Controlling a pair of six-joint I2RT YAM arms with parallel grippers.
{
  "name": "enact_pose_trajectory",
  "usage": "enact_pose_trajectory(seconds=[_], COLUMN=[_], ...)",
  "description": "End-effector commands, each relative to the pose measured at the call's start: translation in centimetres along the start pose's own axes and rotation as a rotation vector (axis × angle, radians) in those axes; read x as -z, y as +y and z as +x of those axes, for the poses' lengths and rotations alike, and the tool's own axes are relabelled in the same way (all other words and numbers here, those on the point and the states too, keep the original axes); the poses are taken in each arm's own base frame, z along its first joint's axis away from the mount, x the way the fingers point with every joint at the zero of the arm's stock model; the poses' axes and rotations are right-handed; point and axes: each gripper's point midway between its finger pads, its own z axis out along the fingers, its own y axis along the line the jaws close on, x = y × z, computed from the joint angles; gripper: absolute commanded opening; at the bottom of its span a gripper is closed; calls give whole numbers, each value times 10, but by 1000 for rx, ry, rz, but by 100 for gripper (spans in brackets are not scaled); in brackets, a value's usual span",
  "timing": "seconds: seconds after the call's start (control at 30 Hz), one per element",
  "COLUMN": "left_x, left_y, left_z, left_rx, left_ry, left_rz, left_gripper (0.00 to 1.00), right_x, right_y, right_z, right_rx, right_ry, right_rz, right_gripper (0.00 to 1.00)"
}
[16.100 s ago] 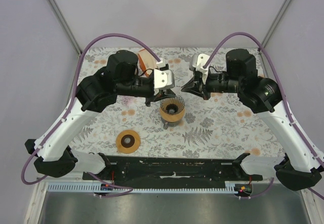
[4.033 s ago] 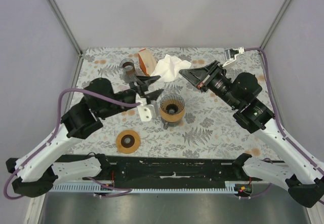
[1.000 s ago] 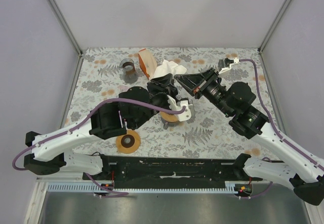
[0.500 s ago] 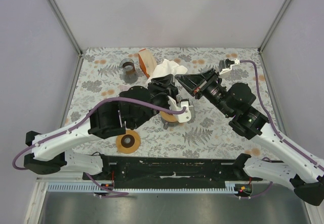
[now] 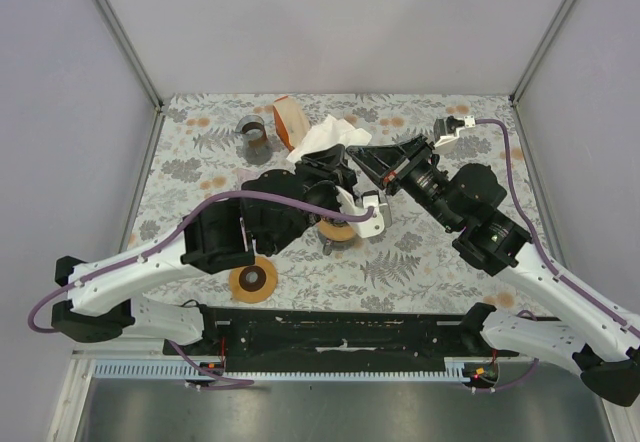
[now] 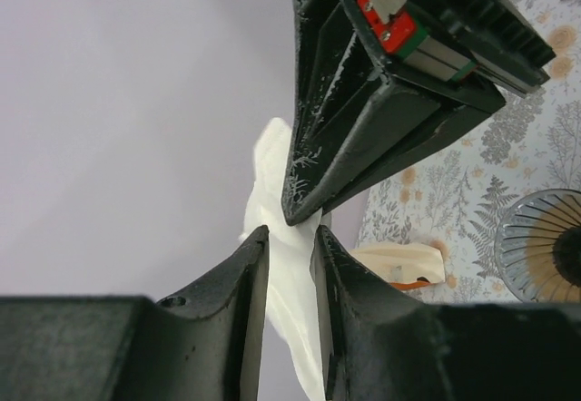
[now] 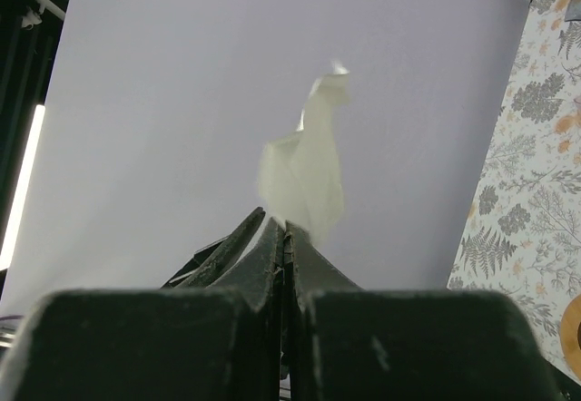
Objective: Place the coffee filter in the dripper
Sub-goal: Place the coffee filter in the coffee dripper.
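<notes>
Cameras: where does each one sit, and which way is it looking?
Top external: high behind, looking down on the table; left arm, right arm show.
Left wrist: on the left gripper, facing the filter between its fingers and the right gripper pinching it.
Right wrist: on the right gripper, facing the wall; its shut fingers show.
Both wrist views share the filter.

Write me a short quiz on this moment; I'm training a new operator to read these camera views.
1. True or false: the right gripper is shut on the white coffee filter.
2. Where is the coffee filter relative to the left gripper? A) between its fingers B) wrapped round one finger C) out of its view
3. Short answer: what lies inside the dripper?

Key: 1 true; 2 A; 3 nothing, it is empty.
</notes>
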Motion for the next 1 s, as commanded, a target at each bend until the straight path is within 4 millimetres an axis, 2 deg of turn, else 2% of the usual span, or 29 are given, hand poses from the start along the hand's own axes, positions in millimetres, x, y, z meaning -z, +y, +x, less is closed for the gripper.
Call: enact_pose_trajectory(seconds=[0.0, 0.33, 0.5, 0.67, 0.97], left_x=[3, 7, 11, 15, 15], left_y=[27, 33, 31, 40, 24], left_z=[-1, 3, -6, -19, -10], left_rx=[-32, -132, -65, 92, 22], left_ry=[17, 27, -30, -70, -33], left_rz=[-120, -175, -151, -102, -34], left_gripper=[32, 27, 29, 34, 36], right_x=[3, 4, 3, 2, 5], right_y=[14, 18, 14, 14, 22], right_z=[-3, -4, -7, -6, -7], right_rx=[-26, -43, -43, -44, -41], right_ry=[-16, -22, -38, -32, -31], right_rz=[-48, -69, -59, -59, -78], right_gripper=[0, 0, 0, 0, 0])
